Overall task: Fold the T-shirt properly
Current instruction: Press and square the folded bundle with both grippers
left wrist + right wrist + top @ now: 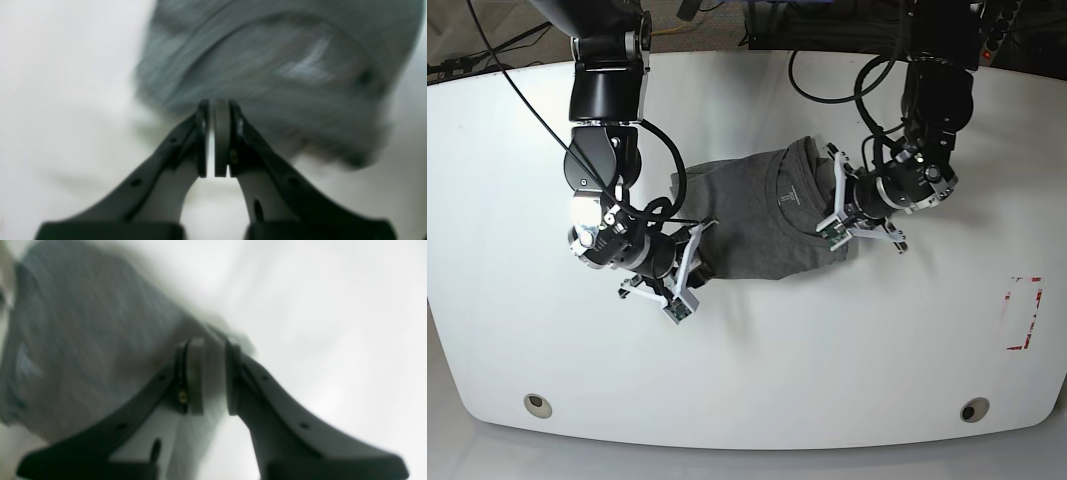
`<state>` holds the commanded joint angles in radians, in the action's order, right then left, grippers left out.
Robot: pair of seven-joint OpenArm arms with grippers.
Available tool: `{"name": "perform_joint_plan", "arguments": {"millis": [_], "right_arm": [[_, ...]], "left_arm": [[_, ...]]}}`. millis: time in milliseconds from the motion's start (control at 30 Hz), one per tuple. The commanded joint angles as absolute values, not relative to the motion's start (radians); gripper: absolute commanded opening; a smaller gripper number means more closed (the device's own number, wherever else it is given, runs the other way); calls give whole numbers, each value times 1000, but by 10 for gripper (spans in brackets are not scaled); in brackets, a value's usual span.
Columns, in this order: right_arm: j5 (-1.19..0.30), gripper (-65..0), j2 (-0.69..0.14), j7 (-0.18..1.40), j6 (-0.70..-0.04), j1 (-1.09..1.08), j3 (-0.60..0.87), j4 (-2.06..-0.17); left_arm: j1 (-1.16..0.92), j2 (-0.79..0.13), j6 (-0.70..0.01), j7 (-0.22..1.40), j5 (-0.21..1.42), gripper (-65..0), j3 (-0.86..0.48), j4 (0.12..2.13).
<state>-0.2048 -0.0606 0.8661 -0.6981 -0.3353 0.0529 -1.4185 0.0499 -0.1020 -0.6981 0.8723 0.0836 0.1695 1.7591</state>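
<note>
The heather-grey T-shirt [762, 215] lies bunched in the middle of the white table [827, 380], with its collar toward the right. My left gripper [832, 197] sits at the shirt's right edge by the collar. In the left wrist view the T-shirt [267, 66] starts right at the tips of that gripper [217, 103], whose jaws stand nearly together. My right gripper [702, 262] is at the shirt's lower left edge. In the right wrist view it [211, 341] has grey cloth of the T-shirt [83, 340] running between its jaws. Both wrist views are blurred.
A red-outlined rectangle [1024, 313] is marked near the table's right edge. Two round holes [537, 404] [972, 410] sit near the front edge. Black cables [817, 85] hang over the back of the table behind the arms.
</note>
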Motion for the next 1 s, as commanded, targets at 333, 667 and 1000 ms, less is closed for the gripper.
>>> {"name": "perform_joint_plan", "arguments": {"millis": [333, 667, 1000], "right_arm": [[-214, -561, -145, 504, -698, -398, 53, -1000], [-216, -566, -179, 631, -698, -334, 61, -1218], [-205, -564, -176, 842, -698, -269, 50, -1529]], "left_arm": [[134, -97, -698, 868, 84, -639, 176, 1492], [185, -225, -698, 769, 87, -639, 197, 1481], [87, -251, -698, 769, 85, -639, 88, 1804]]}}
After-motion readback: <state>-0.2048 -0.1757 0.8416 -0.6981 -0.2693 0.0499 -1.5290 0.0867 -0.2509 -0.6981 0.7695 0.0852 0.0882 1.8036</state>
